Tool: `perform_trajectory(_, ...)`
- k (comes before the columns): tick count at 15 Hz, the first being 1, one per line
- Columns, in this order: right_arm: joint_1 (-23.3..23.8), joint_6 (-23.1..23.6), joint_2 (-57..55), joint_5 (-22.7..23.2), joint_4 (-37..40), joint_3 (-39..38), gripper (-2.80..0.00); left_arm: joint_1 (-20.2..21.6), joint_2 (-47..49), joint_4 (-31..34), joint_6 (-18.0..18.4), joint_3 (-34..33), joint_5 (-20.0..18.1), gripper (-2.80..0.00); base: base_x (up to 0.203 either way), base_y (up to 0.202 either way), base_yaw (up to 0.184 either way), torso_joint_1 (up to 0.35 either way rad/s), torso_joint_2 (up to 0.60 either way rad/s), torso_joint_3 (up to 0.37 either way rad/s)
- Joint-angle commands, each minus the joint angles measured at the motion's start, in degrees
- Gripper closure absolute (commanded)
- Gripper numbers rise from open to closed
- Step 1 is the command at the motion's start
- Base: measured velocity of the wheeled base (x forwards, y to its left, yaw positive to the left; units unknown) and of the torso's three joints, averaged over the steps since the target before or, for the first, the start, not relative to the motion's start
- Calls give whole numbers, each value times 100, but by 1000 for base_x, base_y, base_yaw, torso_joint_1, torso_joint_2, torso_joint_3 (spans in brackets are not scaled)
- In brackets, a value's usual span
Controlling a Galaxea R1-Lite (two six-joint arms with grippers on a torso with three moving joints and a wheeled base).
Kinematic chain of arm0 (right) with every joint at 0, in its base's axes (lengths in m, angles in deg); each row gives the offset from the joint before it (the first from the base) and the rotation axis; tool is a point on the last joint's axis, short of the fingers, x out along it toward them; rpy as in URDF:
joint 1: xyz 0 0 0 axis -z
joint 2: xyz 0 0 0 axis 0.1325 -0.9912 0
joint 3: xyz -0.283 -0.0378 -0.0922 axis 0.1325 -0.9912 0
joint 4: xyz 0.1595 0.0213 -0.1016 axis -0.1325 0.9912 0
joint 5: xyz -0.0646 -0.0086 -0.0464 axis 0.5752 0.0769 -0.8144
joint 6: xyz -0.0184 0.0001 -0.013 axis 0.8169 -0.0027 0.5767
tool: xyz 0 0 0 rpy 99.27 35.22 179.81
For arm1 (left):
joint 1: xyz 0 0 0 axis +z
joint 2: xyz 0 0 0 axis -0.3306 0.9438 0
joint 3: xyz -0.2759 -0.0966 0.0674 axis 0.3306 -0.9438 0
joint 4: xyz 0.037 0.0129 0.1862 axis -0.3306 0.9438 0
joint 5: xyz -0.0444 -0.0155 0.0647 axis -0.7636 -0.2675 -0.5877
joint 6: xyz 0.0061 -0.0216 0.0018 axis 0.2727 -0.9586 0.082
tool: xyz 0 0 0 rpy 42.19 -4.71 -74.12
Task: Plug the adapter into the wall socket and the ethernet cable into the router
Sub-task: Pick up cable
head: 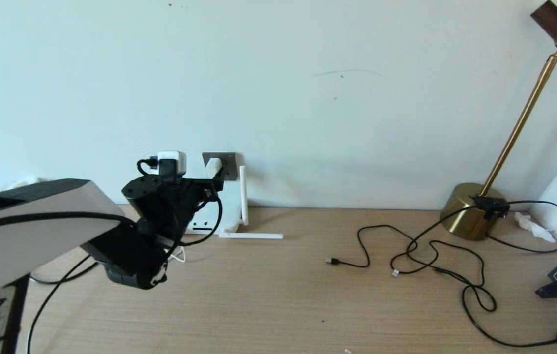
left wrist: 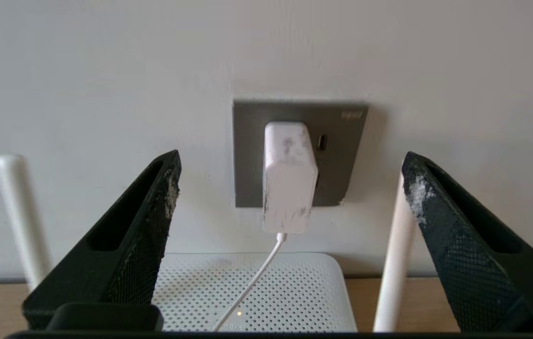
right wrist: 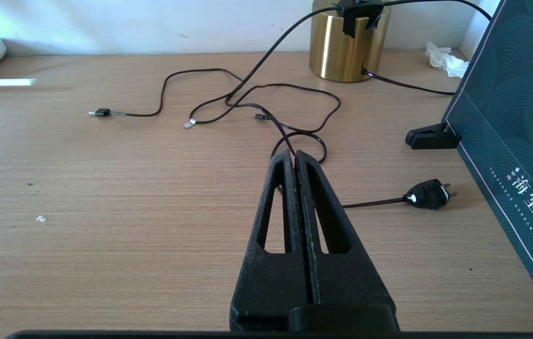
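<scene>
Adapter [left wrist: 289, 179] sits in wall socket [left wrist: 341, 155]; left pincer [left wrist: 290, 183] gapes wide, right pincer [right wrist: 297, 157] closed.

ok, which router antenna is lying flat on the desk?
The antenna at the router's right front, flat on the desk and pointing right. The antenna beside it stands upright against the wall.

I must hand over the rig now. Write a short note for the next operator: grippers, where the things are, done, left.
Left gripper: open, empty, facing the wall, apart from the adapter.
Right gripper: shut, empty, parked over the table.
Adapter: sits in the socket; its cord hangs down over the router, which stands below the socket.
Done: adapter appears plugged in.
Left: ethernet cable into the router. Black cords lie near the lamp; I cannot tell which is the ethernet cable.
</scene>
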Motion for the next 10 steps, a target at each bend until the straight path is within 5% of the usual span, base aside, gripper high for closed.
perform_trajectory(1, -2, -1, 2, -2, -5, -1, 0, -3, -984, -54, 5, -593, 1, -280, 0, 0, 0, 0, 0, 0)
perform_trajectory(2, -2, -1, 2, -2, -5, -1, 0, -5, -1374, -54, 15, -913, -41, 0, 0, 0, 0, 0, 0, 0)
perform_trajectory(5, -2, -1, 2, -2, -5, -1, 0, 2, -2711, 28, 126, -1931, -348, 0, 0, 0, 0, 0, 0, 0)
perform_trajectory(7, -2, -1, 2, -2, -5, -1, 0, 103, -3828, 708, 297, -2378, -957, 0, 0, 0, 0, 0, 0, 0)
perform_trajectory(9, -2, -1, 2, -2, -5, -1, 0, 443, -5096, 2599, 404, -2389, -1931, 0, 0, 0, 0, 0, 0, 0)
perform_trajectory(10, -2, -1, 2, -2, -5, -1, 0, 689, -5591, 4245, 479, -2239, -2499, 0, 0, 0, 0, 0, 0, 0)
